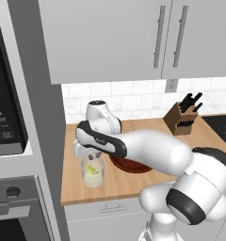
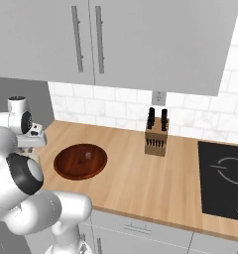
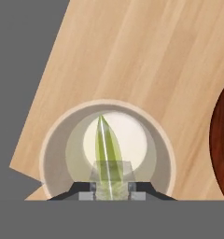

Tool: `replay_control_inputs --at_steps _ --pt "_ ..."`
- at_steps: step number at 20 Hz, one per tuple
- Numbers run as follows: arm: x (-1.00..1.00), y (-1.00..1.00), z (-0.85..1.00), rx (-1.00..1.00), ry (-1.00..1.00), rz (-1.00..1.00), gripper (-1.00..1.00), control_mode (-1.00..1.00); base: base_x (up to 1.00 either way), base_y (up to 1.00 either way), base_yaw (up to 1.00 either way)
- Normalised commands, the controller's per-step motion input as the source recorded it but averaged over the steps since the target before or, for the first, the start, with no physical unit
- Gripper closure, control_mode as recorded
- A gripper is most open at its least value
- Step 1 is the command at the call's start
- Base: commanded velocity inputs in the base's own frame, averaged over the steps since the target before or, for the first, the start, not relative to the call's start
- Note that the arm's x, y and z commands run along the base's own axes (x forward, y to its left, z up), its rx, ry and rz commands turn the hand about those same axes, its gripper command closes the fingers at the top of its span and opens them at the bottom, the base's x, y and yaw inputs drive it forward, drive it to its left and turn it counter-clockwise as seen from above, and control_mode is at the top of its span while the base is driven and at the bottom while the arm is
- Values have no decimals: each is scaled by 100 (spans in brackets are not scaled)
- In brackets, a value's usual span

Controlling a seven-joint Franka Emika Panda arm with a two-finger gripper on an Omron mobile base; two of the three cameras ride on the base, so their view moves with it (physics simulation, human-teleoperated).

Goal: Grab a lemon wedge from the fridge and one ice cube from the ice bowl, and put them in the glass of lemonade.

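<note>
Hovering gripper (image 3: 111,189), narrowly clamped on ice cube (image 3: 112,173), over glass (image 1: 92,173) near counter's (image 1: 133,181) left edge; off-centre release = rim bounce.

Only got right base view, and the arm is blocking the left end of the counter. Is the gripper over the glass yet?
Observer: Yes. In the left base view the gripper hangs directly above the glass of lemonade, beside the ice bowl.
Operator: Holding anything?
Observer: The hand view shows a pale, see-through block pinched in the gripper, most likely the ice cube.
Operator: And the lemon wedge?
Observer: Already in the glass. The lemon wedge lies inside the rim, below the held cube.
</note>
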Motion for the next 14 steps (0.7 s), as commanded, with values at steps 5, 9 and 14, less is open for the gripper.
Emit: replay_control_inputs --at_steps 5,9,14 --pt "6 -1 0 0 0 0 100 -100 0 0 0" --pt "4 0 0 0 0 0 100 -100 0 0 0" --pt "0 0 0 0 0 0 -100 -100 0 0 0"
